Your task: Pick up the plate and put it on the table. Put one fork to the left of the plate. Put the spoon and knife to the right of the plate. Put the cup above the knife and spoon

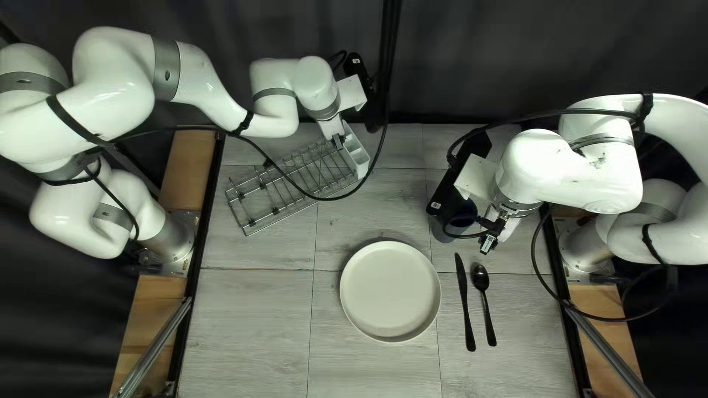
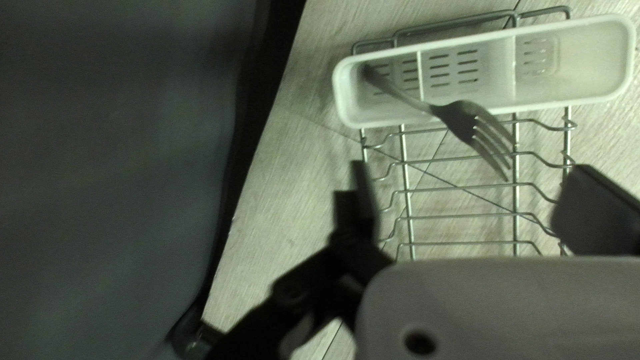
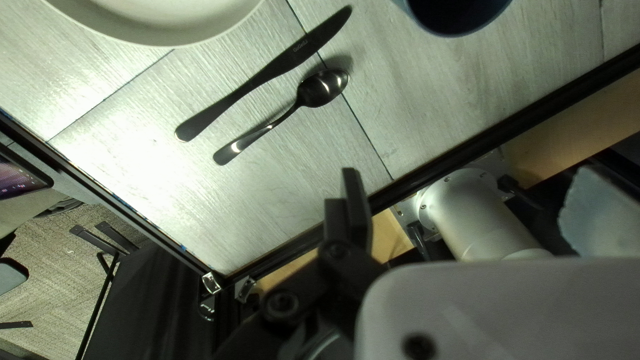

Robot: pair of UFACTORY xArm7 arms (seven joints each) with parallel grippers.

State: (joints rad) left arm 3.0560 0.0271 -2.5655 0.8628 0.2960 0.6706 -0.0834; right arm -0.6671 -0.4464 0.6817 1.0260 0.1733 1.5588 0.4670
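Top left view: plate (image 1: 389, 291), off-white, round, low-rimmed, flat at lower centre of frame. Knife (image 1: 464, 302) and spoon (image 1: 481, 278), glossy black, to its right. Cup (image 1: 442, 232), dark blue, above them, partly behind right arm; right gripper (image 1: 487, 243) beside it, jaws spread.

Left wrist view: fork (image 2: 460, 117), dark, four-tined, leaning in end compartment of white caddy (image 2: 587, 60), tines out over wire rack (image 2: 515, 200). Left gripper (image 1: 339, 140) behind it, upper centre of top left view; jaws spread.
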